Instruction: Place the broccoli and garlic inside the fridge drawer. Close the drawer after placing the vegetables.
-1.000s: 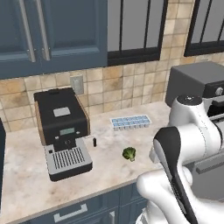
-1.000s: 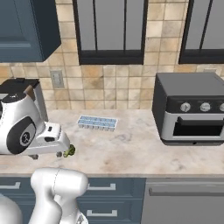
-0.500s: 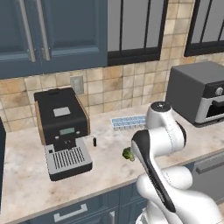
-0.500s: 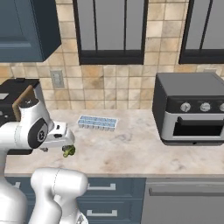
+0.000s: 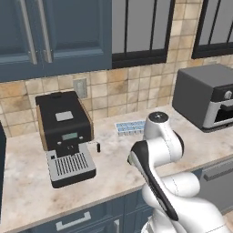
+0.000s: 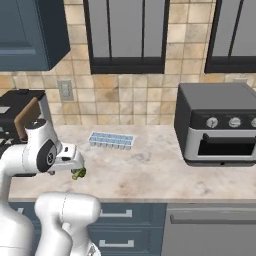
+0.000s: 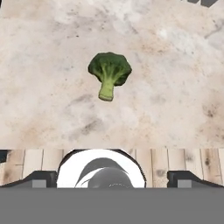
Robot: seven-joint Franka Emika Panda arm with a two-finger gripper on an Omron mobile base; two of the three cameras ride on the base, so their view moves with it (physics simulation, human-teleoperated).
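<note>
The broccoli (image 7: 109, 72) lies on its side on the marble counter, dark green crown up-picture and pale stalk pointing toward the hand. My gripper (image 7: 113, 179) hovers above and a little short of it, open, its two dark fingertips (image 7: 43, 179) set wide apart with nothing between them. In the right base view the broccoli (image 6: 78, 173) peeks out just below the white hand, near the counter's front edge. In the left base view the arm covers it. The garlic and the fridge drawer are out of view.
A black coffee machine (image 5: 63, 129) stands at the left. A pale blue ice cube tray (image 6: 111, 140) lies by the tiled wall. A grey toaster oven (image 6: 220, 125) sits at the right. The counter's front edge (image 7: 131, 148) runs just in front of the broccoli, over wooden floor.
The arm has swung left and down over the broccoli, now hiding it in the left base view. The jaws have stayed open, and the broccoli has not moved.
</note>
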